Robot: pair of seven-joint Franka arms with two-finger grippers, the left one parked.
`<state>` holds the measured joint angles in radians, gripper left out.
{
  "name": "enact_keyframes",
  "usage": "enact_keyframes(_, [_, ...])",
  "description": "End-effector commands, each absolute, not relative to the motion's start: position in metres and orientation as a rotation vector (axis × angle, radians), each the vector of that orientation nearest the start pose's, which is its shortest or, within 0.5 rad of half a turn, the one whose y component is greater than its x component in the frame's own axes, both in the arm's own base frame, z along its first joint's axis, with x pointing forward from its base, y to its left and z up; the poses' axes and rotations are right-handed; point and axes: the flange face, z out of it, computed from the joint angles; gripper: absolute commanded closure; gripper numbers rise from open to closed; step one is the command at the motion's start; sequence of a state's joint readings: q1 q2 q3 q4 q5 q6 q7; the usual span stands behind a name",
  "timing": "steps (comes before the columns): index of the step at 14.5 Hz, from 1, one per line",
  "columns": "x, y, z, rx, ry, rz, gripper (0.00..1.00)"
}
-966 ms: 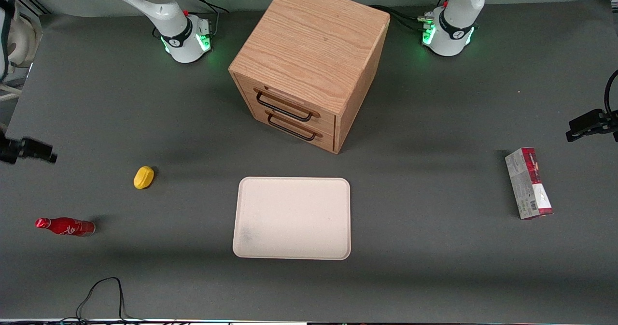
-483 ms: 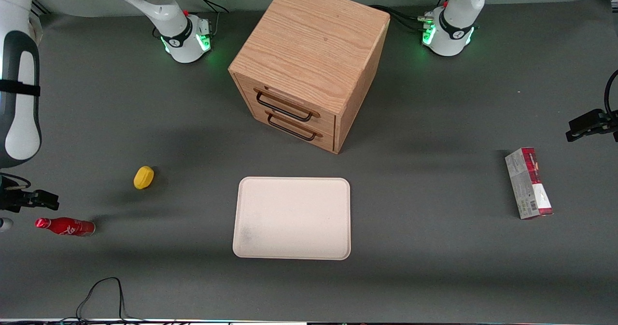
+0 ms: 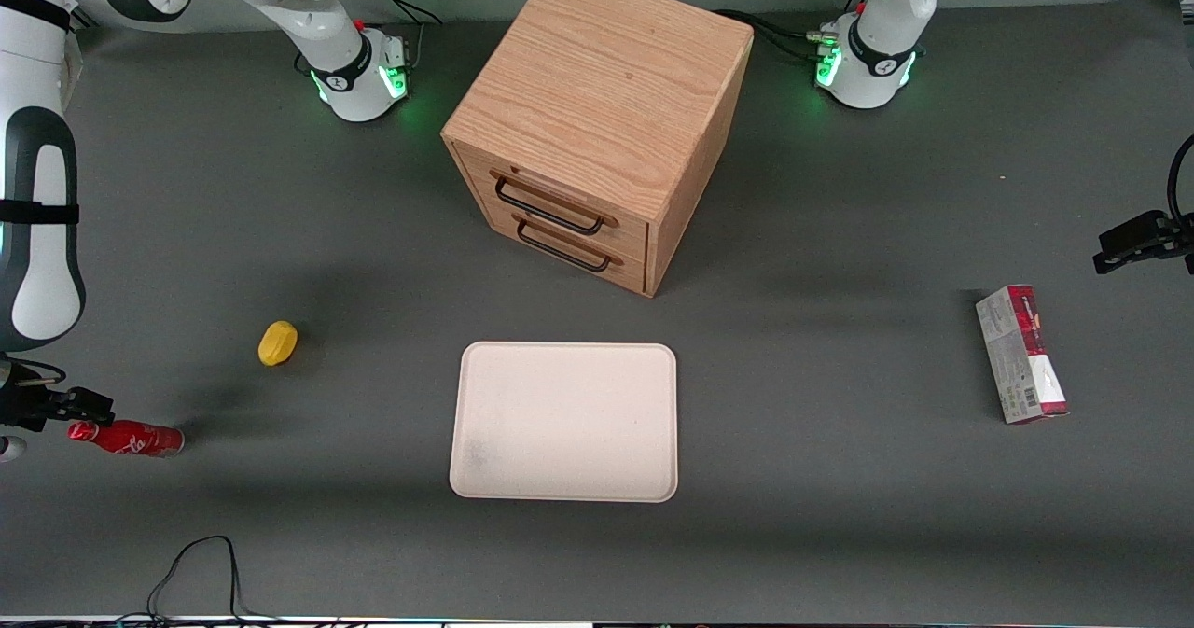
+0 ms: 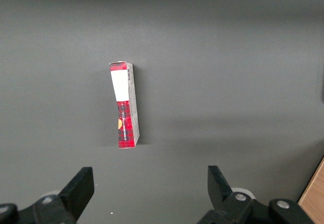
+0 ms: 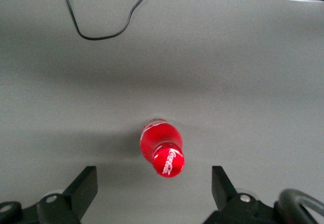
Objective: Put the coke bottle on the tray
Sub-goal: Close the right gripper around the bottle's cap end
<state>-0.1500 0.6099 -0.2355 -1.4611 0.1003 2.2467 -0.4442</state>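
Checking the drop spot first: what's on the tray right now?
Nothing lies on the tray; its whole surface shows. The coke bottle stands upright on the table, below the open gripper.

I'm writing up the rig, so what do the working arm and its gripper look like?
The working arm is glossy white with dark grey joint bands; its base glows green and trails black cables. The gripper, above the coke bottle, has black, wedge-shaped fingers, set wide apart.

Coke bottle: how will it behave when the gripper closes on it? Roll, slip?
The coke bottle stands upright on the table, so a nudge would probably tip it over. Its glossy round body looks slippery; an off-centre pinch may squirt it out. The gripper hovers open above its cap end, the fingers wide apart.
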Motion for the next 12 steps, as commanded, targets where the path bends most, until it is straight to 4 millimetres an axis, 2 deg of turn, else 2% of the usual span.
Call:
enact_keyframes(1, [0.701, -0.249, 0.343, -3.238, -0.129, -0.287, 0.0])
enact_keyframes(6, [0.707, -0.256, 0.321, -3.217, -0.099, -0.276, 0.0])
enact_keyframes(9, [0.707, -0.256, 0.318, -3.216, -0.11, -0.271, 0.01])
enact_keyframes(11, [0.707, -0.256, 0.317, -3.217, -0.112, -0.268, 0.07])
enact_keyframes(12, [0.706, -0.257, 0.316, -3.217, -0.109, -0.265, 0.14])
